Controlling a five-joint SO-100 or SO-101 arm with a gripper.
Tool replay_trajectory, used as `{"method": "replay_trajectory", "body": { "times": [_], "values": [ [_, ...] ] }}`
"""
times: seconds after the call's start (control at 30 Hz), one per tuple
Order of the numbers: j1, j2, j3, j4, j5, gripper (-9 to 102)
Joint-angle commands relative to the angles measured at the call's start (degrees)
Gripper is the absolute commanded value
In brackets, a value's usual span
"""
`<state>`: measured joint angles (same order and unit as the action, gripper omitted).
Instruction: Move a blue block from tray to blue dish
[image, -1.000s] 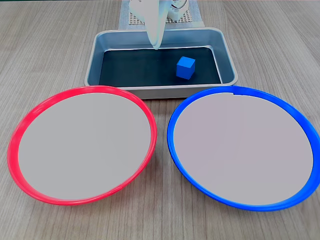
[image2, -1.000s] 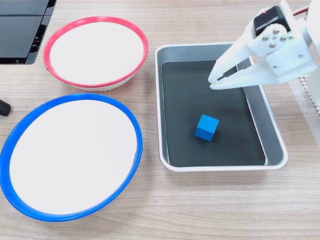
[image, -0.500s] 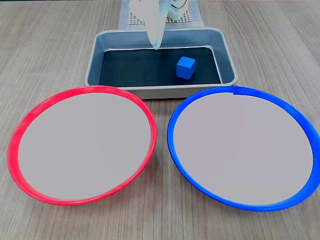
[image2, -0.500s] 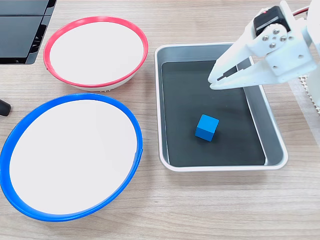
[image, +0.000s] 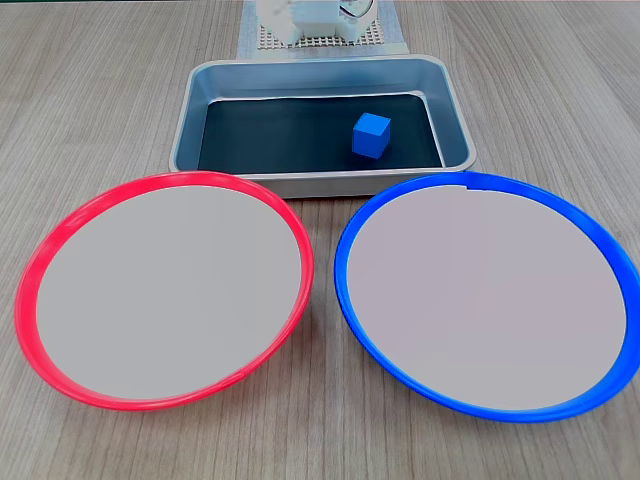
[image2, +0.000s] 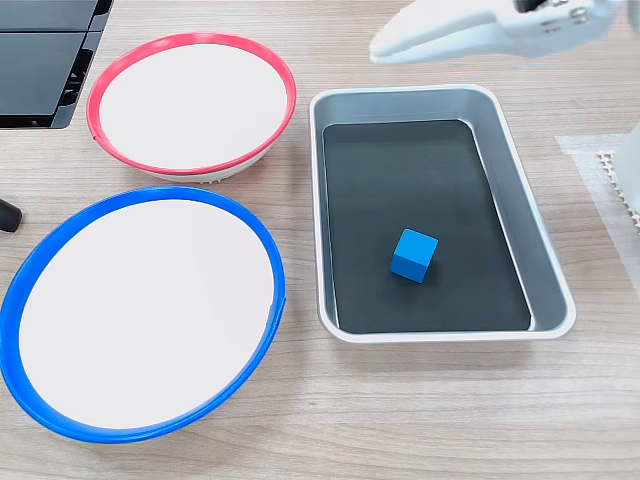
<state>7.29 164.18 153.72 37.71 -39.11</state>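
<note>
The blue block (image2: 414, 255) sits loose on the tray's (image2: 548, 268) dark floor, well apart from the blue dish (image2: 40, 260), and looks light, rigid and smooth, best pinched across 2 opposite flat faces, while the gripper (image2: 385, 45) hangs empty beyond the tray's far rim, its opening unclear.

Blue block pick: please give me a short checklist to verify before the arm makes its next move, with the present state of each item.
1. Blue block lies inside the tray, nothing on top of it: ok.
2. Block stands apart from the tray walls, with room for fingers: ok.
3. Blue dish holds nothing: ok.
4. Red dish is apart from the blue one: ok.
5. Gripper is above the block: not ok; it is beyond the tray's far rim in a fixed view.
6. Jaws open enough for the block: cannot tell.
</note>
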Motion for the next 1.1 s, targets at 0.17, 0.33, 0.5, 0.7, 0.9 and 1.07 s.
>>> {"method": "replay_trajectory", "body": {
  "times": [0.17,0.33,0.5,0.7,0.9,1.07],
  "values": [
    [-11.69,-31.82,-29.44,28.83,-28.04,7],
    [-15.21,-41.22,-31.64,37.79,-42.45,20],
    [-13.27,-48.34,-26.37,30.41,-51.06,25],
    [-12.13,-61.52,-30.50,21.62,-48.78,25],
    [-12.39,-65.57,-32.52,20.04,-46.32,25],
    [-12.22,-65.39,-30.32,19.34,-46.49,23]
  ]
}}
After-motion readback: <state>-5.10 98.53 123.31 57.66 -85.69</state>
